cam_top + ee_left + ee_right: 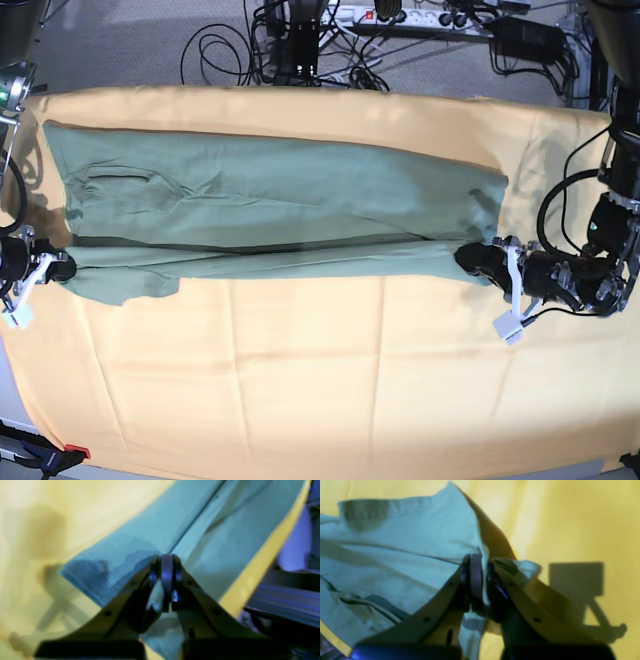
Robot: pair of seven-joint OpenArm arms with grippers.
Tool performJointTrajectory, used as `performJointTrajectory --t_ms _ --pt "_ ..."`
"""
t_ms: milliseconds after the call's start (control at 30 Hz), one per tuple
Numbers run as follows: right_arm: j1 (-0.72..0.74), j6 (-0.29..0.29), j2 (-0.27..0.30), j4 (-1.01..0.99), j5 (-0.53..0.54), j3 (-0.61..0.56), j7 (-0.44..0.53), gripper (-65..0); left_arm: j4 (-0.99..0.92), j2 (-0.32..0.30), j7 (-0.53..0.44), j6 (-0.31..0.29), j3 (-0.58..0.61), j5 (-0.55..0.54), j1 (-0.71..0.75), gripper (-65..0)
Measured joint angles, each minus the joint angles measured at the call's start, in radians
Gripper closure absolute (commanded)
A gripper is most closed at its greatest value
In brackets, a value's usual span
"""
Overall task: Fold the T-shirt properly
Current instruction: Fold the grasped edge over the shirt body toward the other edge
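Cloth (pixel 300 390): the yellow-orange spread under everything I am working on.
Shirt (pixel 300 190): sage green, on the cloth in a wide strip across the far half of my base view; its long axis runs left to right. I can't tell which way the collar points.
Held edge: a narrow band along the shirt's near side, stretched between my two grippers, with a loose flap sticking out nearer at the left end.
Left gripper (pixel 165 565): on the base view's right, closed down with shirt fabric pinched between its fingertips.
Right gripper (pixel 480 565): on the base view's left, also closed down on a fold of the shirt.
Cables (pixel 225 45): black, looping beyond the cloth's far edge; I get these in the base view.
Pale object (pixel 291 545): past the cloth's edge in my left wrist view, too blurred to name.
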Motion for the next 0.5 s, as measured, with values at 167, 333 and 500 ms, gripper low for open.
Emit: performJointTrajectory --t_ms 167,333,500 --pt "0.0 0.0 0.006 0.0 0.008 0.0 0.0 0.0 0.0 0.0 0.058 0.0 0.0 -0.077 0.0 0.0" --pt "0.0 0.0 0.002 0.0 0.008 0.0 -0.001 0.0 0.0 0.0 0.059 0.0 0.0 -0.078 0.013 0.0" --pt "0.0 0.0 0.002 0.0 0.008 0.0 -0.001 0.0 0.0 0.0 0.065 0.0 0.0 -0.078 0.02 0.0"
